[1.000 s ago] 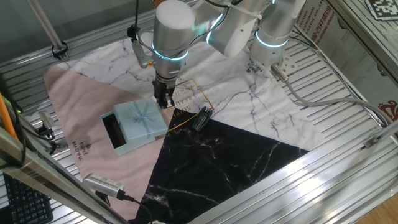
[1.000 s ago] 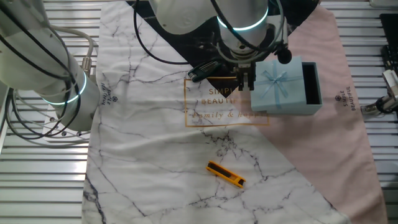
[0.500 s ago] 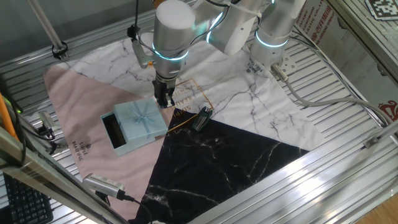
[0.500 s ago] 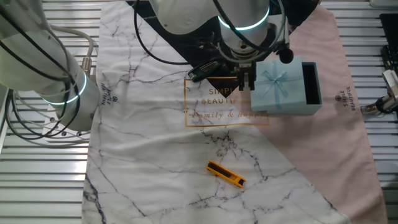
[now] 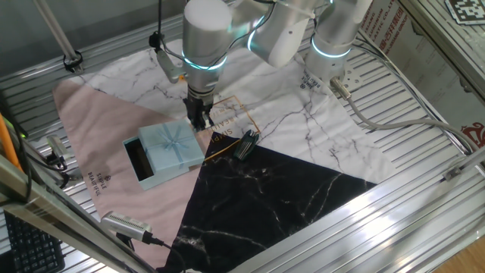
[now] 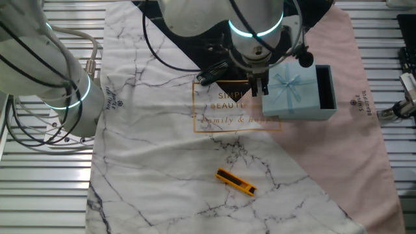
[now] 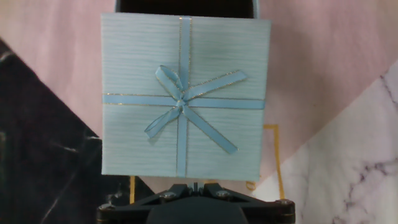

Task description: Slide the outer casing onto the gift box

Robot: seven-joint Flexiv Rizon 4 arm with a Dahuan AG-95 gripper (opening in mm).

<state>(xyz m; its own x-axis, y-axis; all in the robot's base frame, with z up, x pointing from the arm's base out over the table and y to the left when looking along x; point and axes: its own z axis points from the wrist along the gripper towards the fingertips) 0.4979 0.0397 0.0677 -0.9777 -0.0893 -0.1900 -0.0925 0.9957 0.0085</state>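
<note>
The ribbed metal surface (image 5: 424, 163) carries a cloth mat of white marble, pink and black marble panels (image 5: 303, 114). On the mat lie the pale blue bow-topped cardboard outer casing (image 5: 173, 144), partly over the black-lined gift box (image 5: 140, 161), a small dark clip-like object (image 5: 246, 144) and a flat yellow-and-black tool (image 6: 235, 182).

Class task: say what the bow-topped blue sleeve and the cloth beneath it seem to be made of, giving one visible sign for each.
The outer casing: probably matt cardboard, since its top shows fine ribbed lines and crisp square edges; the bow looks like thin fabric ribbon with gold edging.
The cloth: seemingly printed fabric or soft sheet, given its marble pattern and slight wrinkles.
</note>
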